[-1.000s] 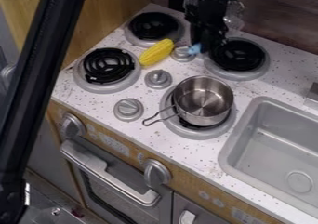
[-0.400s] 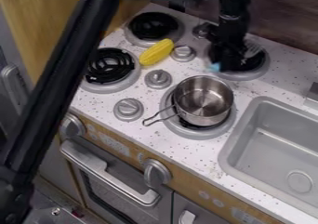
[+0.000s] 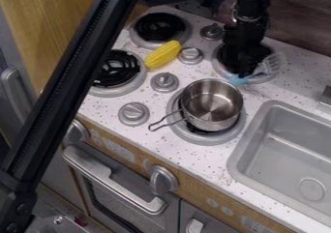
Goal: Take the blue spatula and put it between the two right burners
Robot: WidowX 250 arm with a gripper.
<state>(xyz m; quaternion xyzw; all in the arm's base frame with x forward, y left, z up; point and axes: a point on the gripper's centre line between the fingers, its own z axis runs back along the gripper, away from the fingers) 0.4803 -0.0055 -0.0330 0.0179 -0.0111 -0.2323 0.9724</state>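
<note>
My gripper (image 3: 243, 72) hangs over the upper right burner (image 3: 218, 64), shut on the blue spatula (image 3: 238, 81). The blue part of the spatula pokes out at the fingertips, on the burner's lower side, and its pale slotted head (image 3: 271, 65) extends to the upper right. Whether the spatula touches the burner or hovers over it, I cannot tell. On the lower right burner (image 3: 202, 138) stands a metal pot (image 3: 212, 104), close below the spatula's blue end.
A yellow corn cob (image 3: 163, 54) lies between the two left burners. Several grey knobs, one of them a knob (image 3: 165, 82) left of the pot, stand up from the counter. The pot's handle points lower left. The sink (image 3: 284, 150) is at the right.
The gripper and spatula have moved right and somewhat down, from beside the upper right burner to over it. The spatula's head now points more clearly to the right. Pot and corn have stayed put.
</note>
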